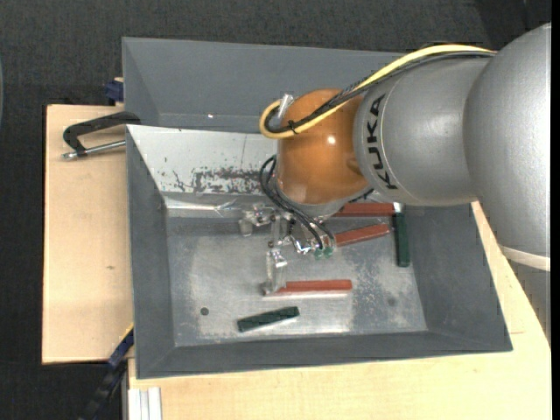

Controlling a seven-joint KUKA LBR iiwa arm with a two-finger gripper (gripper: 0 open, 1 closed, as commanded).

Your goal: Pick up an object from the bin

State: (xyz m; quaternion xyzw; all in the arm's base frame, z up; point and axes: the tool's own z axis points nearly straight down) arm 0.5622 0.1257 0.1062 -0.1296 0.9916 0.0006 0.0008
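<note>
My gripper (pixel 276 274) hangs below the orange wrist cover, low over the middle of the bin floor. Its tip stands at the left end of a flat red bar (pixel 317 285) that lies lengthwise on the floor; whether it touches the bar I cannot tell. A short dark green bar (pixel 268 319) lies just in front of that, near the front wall. To the right of the gripper a second red bar (pixel 360 234) lies slanted, partly under the wrist.
A third red bar (pixel 369 208) shows beneath the arm at the right. A dark green bar (pixel 402 239) lies upright in the picture near the right wall. The arm covers the bin's back right part. A small dark speck (pixel 204 312) lies at the front left.
</note>
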